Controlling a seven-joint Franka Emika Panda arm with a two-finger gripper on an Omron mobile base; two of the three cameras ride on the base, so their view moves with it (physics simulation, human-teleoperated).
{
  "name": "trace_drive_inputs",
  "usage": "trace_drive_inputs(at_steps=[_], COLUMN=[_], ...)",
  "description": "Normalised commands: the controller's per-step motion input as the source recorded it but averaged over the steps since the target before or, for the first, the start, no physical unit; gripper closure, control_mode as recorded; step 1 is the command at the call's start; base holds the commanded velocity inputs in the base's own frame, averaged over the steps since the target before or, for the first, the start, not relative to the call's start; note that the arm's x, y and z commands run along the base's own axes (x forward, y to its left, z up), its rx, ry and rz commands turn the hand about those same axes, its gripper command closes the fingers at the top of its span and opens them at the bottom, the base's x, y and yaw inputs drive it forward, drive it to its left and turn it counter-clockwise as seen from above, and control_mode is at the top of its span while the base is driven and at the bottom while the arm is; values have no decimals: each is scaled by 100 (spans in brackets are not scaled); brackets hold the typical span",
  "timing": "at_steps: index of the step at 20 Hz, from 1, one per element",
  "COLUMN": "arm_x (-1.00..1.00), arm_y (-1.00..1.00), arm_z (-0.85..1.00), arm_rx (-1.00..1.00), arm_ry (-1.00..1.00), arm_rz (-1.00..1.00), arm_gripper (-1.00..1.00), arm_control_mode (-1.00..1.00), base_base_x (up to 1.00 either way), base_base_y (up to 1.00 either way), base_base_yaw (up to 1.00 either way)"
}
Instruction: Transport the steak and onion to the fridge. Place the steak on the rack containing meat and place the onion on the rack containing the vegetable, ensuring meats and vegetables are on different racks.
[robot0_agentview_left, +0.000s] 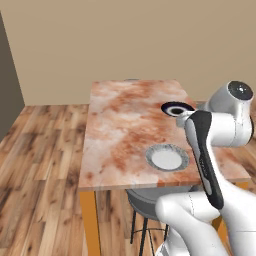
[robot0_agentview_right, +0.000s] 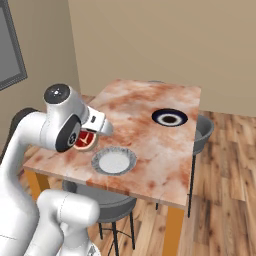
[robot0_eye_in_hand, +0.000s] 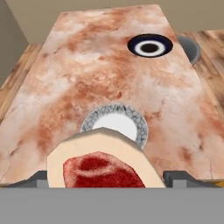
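Above the near edge of the table (robot0_eye_in_hand: 109, 70), the jaws grip the steak (robot0_eye_in_hand: 103, 168), just nearer than the white plate (robot0_eye_in_hand: 116, 124); a dark bowl (robot0_eye_in_hand: 149, 47) sits far right.

The desk (robot0_eye_in_hand: 87, 78) lay mostly bare across the frame's centre and left; only a white plate (robot0_eye_in_hand: 114, 124) low centre and a dark bowl (robot0_eye_in_hand: 149, 46) upper right stood in the way.

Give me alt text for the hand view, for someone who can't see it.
A steak, red on top with a pale tan rim, sits between the hand's fingertips above a marbled reddish table. Just beyond it lies a grey-rimmed white plate, and farther off a dark plate with white rings.
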Motion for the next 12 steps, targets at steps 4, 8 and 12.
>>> trace_drive_inputs(at_steps=[4,8,12], arm_x=[-46,-47,-37], arm_y=[1,0,0], arm_z=[69,58,39], arm_rx=[0,0,0], arm_ry=[-2,-5,-6], arm_rz=[0,0,0], arm_gripper=[100,100,100], arm_control_mode=[-100,-100,-100], base_base_x=[0,0,0], base_base_y=[0,0,0], base_base_yaw=[0,0,0])
